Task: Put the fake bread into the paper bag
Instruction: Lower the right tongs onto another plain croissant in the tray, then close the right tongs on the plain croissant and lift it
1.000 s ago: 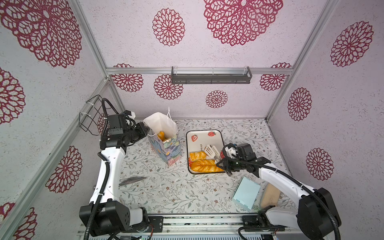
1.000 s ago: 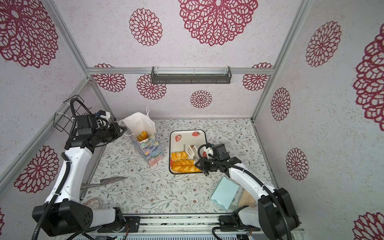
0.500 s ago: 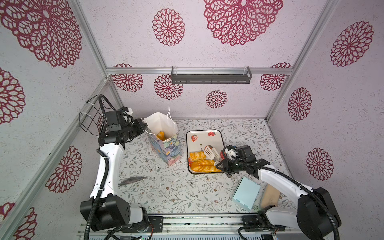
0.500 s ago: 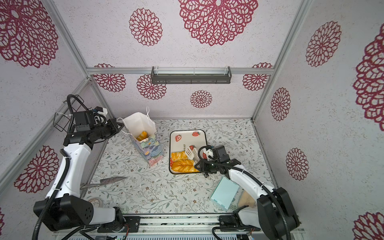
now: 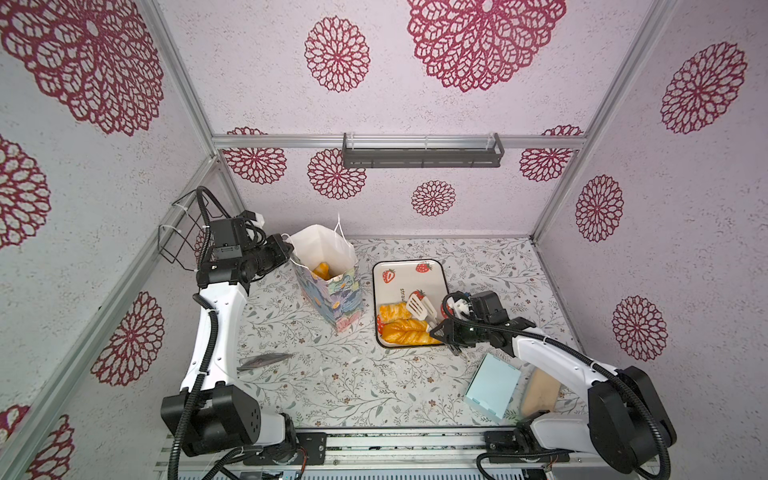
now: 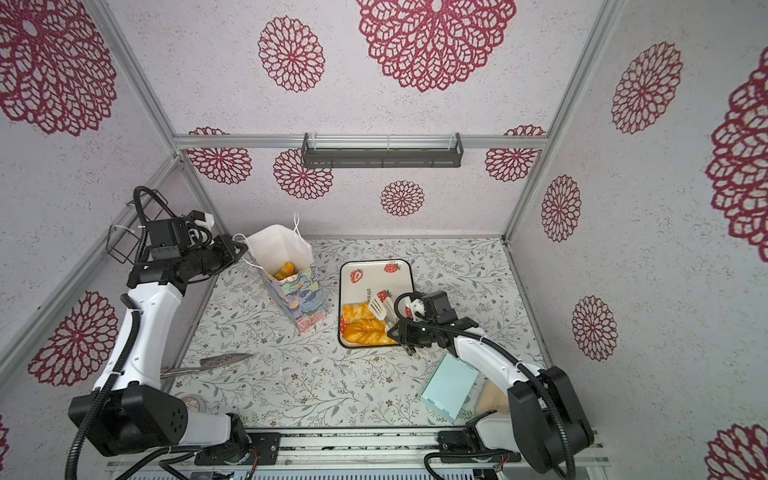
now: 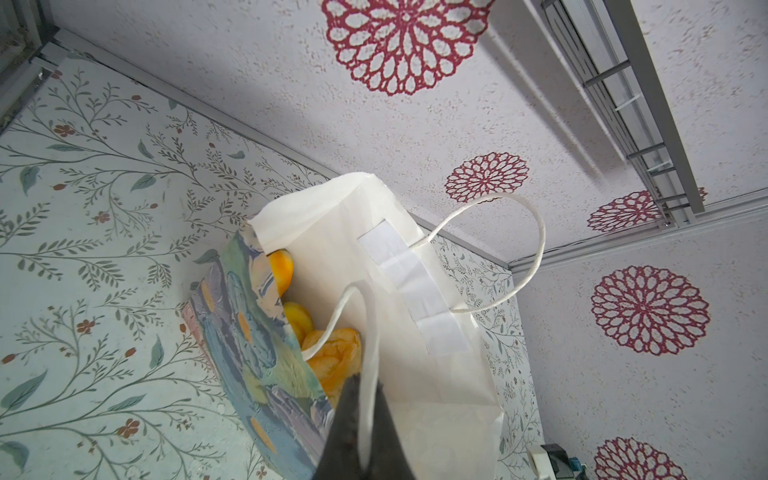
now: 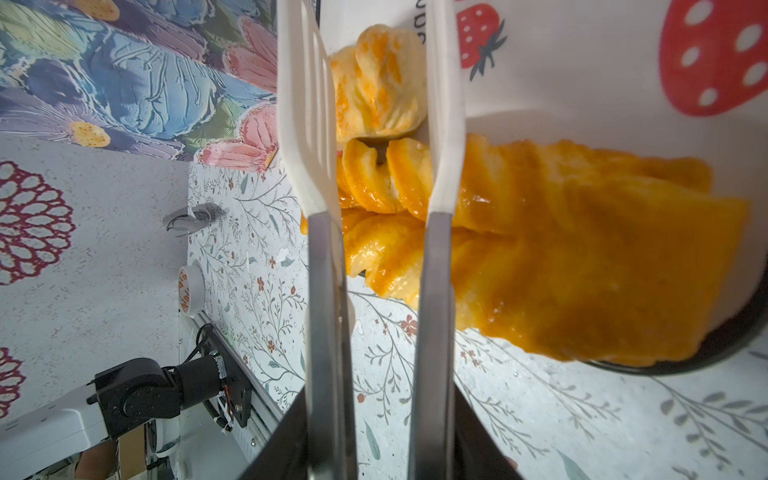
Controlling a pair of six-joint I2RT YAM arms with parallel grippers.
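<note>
Fake bread (image 5: 392, 311): some on tray (image 5: 409, 272).
L gripper (image 7: 365, 399): pinching paper bag (image 5: 332, 291) cord (image 7: 359, 286).
R gripper (image 5: 438, 330): holds tongs (image 5: 417, 306), tips apart.
Risk: loaf (image 5: 409, 334) slips tongs; cord tug tips bag.

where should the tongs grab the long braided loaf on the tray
I'd take the braided loaf across its narrow width near mid-length, coming down from above with the tongs turned so one tip lands each side. It lies lengthwise along the near rim of the strawberry tray, too long to span end to end, and a croissant crowds its far side.
</note>
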